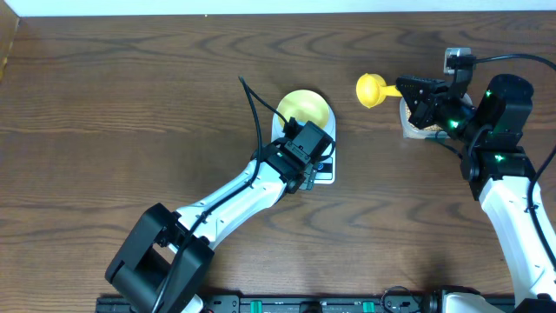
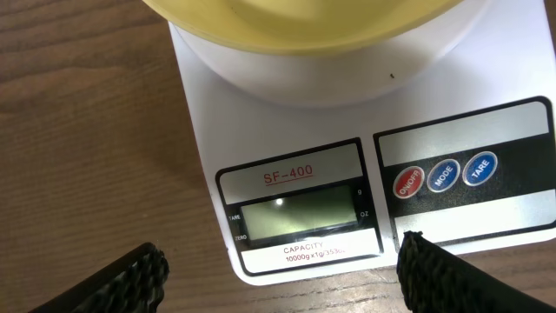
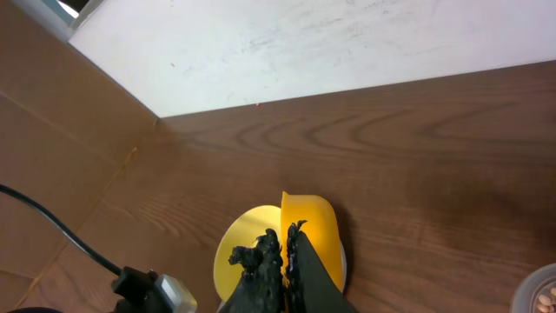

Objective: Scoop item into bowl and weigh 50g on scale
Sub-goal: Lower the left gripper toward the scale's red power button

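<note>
Both arms have white link shells with black joint housings and black cables, the right arm (image 1: 504,148) glows with green lights, and the fingers (image 2: 452,278) are black and ridged.

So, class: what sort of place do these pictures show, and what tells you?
Probably a robotics lab bench: a bare wooden table, a kitchen scale under a yellow bowl, and a scoop held in the right pincer.

This looks like a robotics lab test station. Two white-and-black arms stand at a dark wood-grain bench (image 1: 130,104) with loose black cables (image 1: 254,104) running across it and a black rail (image 1: 287,304) of equipment along its near edge. A plain white wall (image 3: 347,43) borders the far side, and only a white scale (image 2: 287,174) and a few plastic props stand out.
</note>
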Robot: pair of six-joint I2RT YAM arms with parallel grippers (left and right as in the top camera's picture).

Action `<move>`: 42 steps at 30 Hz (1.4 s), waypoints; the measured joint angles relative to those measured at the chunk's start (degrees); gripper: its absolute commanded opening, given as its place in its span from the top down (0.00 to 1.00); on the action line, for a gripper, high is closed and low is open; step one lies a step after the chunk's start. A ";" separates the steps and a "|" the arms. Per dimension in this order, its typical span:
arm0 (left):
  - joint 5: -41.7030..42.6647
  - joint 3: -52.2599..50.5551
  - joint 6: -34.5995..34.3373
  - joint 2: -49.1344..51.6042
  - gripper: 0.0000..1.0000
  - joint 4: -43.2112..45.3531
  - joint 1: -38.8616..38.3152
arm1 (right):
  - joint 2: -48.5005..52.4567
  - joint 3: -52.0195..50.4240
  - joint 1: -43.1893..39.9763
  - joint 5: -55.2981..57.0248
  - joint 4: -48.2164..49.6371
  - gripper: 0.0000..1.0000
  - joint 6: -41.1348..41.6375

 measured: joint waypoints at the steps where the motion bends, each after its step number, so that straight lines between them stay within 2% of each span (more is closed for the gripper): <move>1: 0.00 0.00 0.00 0.00 0.13 0.02 -0.02 | 0.00 0.02 0.00 0.00 0.00 0.99 0.00; 42: -1.29 0.00 1.44 2.03 0.13 4.11 -1.27 | 0.00 0.02 0.00 0.02 -0.20 0.99 -0.70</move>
